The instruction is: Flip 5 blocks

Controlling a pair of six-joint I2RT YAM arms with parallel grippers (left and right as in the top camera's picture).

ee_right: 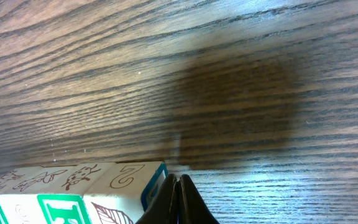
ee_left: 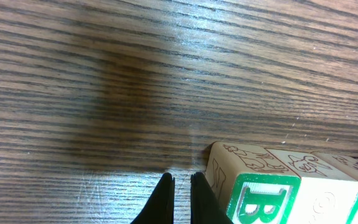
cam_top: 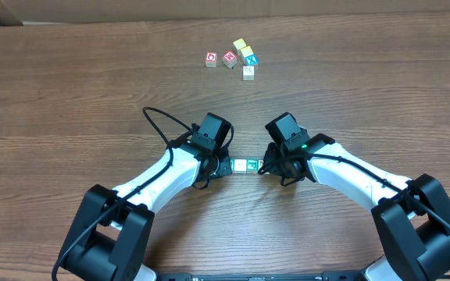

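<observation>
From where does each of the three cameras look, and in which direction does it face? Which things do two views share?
Overhead: above the table, facing straight down; both arms show, with the left gripper and right gripper flanking a row of blocks, and six loose blocks farther out.
Left wrist: close to the wood, looking along the shut left gripper; the row is to its right.
Right wrist: close to the wood too; shut right gripper, row to its left.
Shared: all three show that row.
</observation>
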